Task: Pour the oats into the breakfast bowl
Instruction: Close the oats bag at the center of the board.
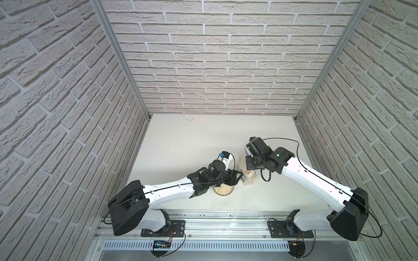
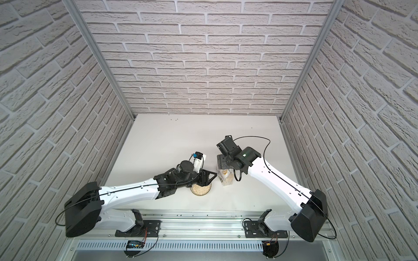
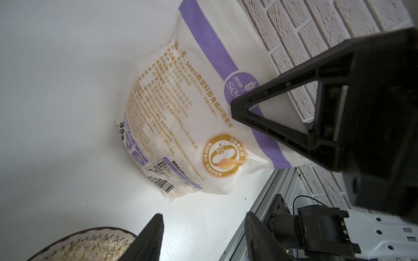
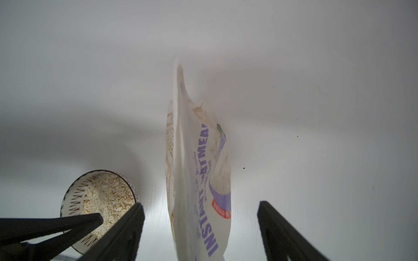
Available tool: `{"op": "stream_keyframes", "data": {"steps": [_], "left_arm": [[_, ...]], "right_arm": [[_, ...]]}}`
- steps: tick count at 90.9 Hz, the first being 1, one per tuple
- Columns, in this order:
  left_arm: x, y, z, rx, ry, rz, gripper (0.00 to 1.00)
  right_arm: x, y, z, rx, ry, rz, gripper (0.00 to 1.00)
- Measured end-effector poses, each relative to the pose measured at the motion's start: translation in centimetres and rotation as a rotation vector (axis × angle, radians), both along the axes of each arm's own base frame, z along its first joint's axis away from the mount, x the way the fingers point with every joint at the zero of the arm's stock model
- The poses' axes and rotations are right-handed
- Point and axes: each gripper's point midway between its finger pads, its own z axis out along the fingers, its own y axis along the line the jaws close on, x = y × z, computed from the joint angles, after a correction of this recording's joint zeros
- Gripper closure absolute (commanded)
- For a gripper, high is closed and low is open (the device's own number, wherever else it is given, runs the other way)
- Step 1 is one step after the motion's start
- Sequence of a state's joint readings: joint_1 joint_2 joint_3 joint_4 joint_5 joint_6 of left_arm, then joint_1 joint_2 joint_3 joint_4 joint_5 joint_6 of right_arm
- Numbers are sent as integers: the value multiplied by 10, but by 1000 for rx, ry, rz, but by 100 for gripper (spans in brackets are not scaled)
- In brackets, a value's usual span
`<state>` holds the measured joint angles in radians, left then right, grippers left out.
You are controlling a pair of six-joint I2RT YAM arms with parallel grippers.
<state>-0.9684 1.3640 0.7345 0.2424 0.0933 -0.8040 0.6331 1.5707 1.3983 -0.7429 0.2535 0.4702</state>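
The breakfast bowl (image 1: 222, 191) (image 2: 200, 190) (image 3: 90, 246) (image 4: 99, 194) sits near the table's front middle, holding pale oats flakes. The oats pouch (image 1: 246, 175) (image 2: 226, 178) (image 3: 181, 126) (image 4: 199, 169) stands on the table just right of the bowl, more flakes inside it. My right gripper (image 4: 201, 203) is open above it, a finger on either side of the pouch's top with a gap on both sides. My left gripper (image 3: 204, 214) (image 1: 238, 176) is open and empty, over the bowl's right rim and pointing at the pouch.
Brick-patterned walls close in the white table (image 1: 192, 140) on three sides. An aluminium rail (image 1: 214, 221) with both arm bases runs along the front edge. A few dark specks (image 1: 190, 119) lie near the back wall.
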Motion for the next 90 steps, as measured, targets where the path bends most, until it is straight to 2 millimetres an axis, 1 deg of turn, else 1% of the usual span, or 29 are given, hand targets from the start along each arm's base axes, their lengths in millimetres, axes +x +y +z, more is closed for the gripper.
{"op": "stream_keyframes", "data": {"steps": [2, 5, 15, 28, 35, 40, 43, 45, 47, 48, 50, 59, 69, 71, 73, 77, 79, 81, 84, 90], "left_arm": [[0, 0, 0, 0, 0, 0, 39], [0, 0, 0, 0, 0, 0, 39], [1, 1, 0, 4, -5, 3, 39], [1, 1, -1, 14, -20, -5, 39], [1, 1, -1, 16, -24, -8, 39], [1, 1, -1, 17, -25, -8, 39], [1, 1, -1, 18, -27, -9, 39], [1, 1, -1, 19, -29, -11, 39], [1, 1, -1, 19, -30, -11, 39], [1, 1, -1, 19, -30, -12, 39], [1, 1, -1, 20, -31, -13, 40], [0, 0, -1, 19, -34, -21, 40], [-1, 0, -2, 19, -35, -27, 40], [-1, 0, -2, 20, -35, -27, 40], [-2, 0, -3, 20, -34, -27, 40], [-2, 1, -4, 23, -33, -28, 40], [-2, 2, -5, 24, -32, -28, 40], [-3, 2, -5, 26, -33, -29, 40], [-3, 3, -4, 26, -35, -30, 40], [-3, 4, -2, 26, -48, -30, 39]], "right_arm": [[-1, -1, 2, 3, 0, -2, 45], [-3, -3, 4, 5, 2, -3, 41], [-16, -9, 9, 25, 0, 2, 41], [-45, -25, 6, 48, 23, 0, 44], [-59, -28, 1, 49, 45, 9, 49], [-66, -28, -3, 46, 58, 15, 54], [-69, -27, -5, 44, 67, 20, 59], [-70, -26, -7, 42, 72, 26, 69], [-72, -24, -9, 40, 77, 31, 86], [-73, -24, -9, 35, 80, 37, 91], [-74, -23, -10, 38, 85, 36, 95], [-76, -18, -14, 23, 89, 52, 96], [-78, -14, -12, -5, 66, 65, 96], [-78, -14, -12, -8, 64, 66, 89], [-79, -14, -12, -12, 63, 67, 80], [-80, -14, -10, -18, 64, 68, 53], [-80, -14, -8, -21, 62, 67, 40], [-79, -15, -6, -22, 59, 65, 31], [-78, -15, -3, -24, 52, 62, 21], [-77, -18, 1, -26, 35, 52, 13]]}}
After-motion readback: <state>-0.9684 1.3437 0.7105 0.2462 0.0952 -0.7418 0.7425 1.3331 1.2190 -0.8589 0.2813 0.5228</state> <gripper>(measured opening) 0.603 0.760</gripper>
